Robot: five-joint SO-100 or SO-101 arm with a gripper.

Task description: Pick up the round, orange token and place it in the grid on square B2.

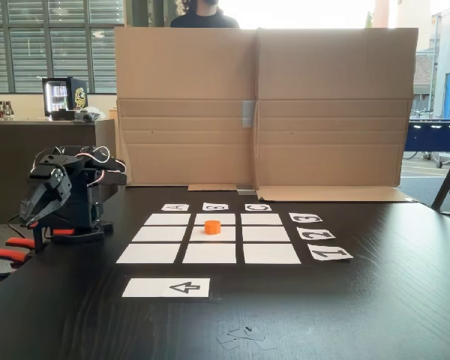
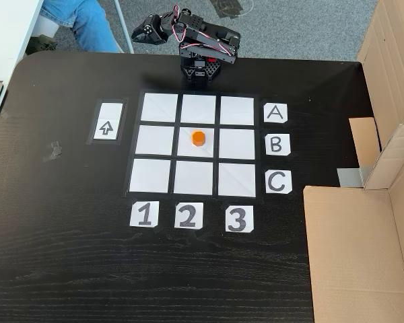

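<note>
The orange token (image 2: 198,138) stands upright on square B2 (image 2: 187,151), the centre cell of the grid (image 2: 153,108); in a fixed view from the front the token (image 1: 212,226) rises from the middle cell (image 1: 198,235) of the grid (image 1: 149,253). The black arm is folded back at the table's edge beyond the A row. Its gripper (image 2: 139,32) hangs off to the side, well away from the token, and looks shut with nothing in it. From the front, the gripper (image 1: 31,216) points down at the left.
A white arrow card (image 2: 106,128) lies beside column 1. Label cards A B C (image 2: 276,144) and 1 2 3 (image 2: 188,216) edge the grid. A cardboard wall (image 1: 262,105) stands on the far side. Orange clamps (image 1: 7,255) grip the table's edge. A person's legs (image 2: 81,20) are near the arm.
</note>
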